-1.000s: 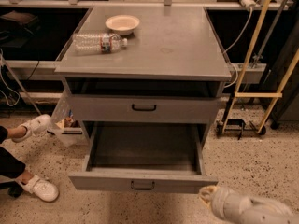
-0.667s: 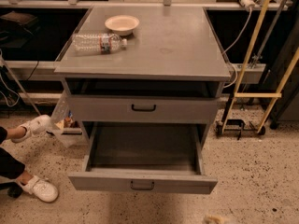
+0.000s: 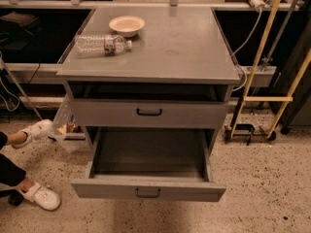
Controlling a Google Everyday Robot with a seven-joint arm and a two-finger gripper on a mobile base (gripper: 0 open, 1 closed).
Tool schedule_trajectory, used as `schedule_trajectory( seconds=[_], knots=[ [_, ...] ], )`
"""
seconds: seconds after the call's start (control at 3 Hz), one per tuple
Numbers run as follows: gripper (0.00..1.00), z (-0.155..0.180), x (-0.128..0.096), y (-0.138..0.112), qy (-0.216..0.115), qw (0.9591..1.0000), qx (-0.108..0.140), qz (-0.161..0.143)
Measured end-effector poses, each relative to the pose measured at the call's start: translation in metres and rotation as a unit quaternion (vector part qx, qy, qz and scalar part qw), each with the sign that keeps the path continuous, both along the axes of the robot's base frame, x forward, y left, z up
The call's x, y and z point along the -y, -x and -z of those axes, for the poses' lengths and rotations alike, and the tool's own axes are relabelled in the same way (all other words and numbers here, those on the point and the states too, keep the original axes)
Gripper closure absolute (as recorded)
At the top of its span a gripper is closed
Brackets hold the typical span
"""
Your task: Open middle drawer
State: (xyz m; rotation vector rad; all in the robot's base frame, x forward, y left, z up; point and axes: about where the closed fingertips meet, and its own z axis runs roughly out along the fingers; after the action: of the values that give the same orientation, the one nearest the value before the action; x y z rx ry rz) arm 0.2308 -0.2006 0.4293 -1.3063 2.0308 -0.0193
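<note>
The middle drawer [image 3: 148, 190] of the grey metal cabinet [image 3: 160, 47] stands pulled far out toward me. Its wide flat front carries a small black bar handle [image 3: 147, 193], and its plain grey interior [image 3: 150, 154] holds nothing. Above it sits another grey drawer front [image 3: 194, 114] with a black handle, with a dark gap over it. Whatever is below the open drawer is hidden by it. My gripper is out of view in the camera view.
A plastic water bottle [image 3: 102, 44] lies on the cabinet top beside a cream bowl [image 3: 126, 25]. A person's white shoes [image 3: 41, 196] are on the floor at the left. A yellow frame [image 3: 262, 98] and cables stand at the right. The speckled floor [image 3: 262, 188] surrounds the cabinet.
My arm, seen at the bottom right one second ago, has drawn back down out of the picture. The middle drawer stays open as it was.
</note>
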Motion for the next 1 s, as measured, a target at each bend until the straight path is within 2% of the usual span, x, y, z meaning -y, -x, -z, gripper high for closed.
schedule_trajectory(
  seconds=[1.0],
  knots=[
    [0.11,-0.0001,-0.0002,-0.0007,0.0,1.0,0.0,0.0]
  ],
)
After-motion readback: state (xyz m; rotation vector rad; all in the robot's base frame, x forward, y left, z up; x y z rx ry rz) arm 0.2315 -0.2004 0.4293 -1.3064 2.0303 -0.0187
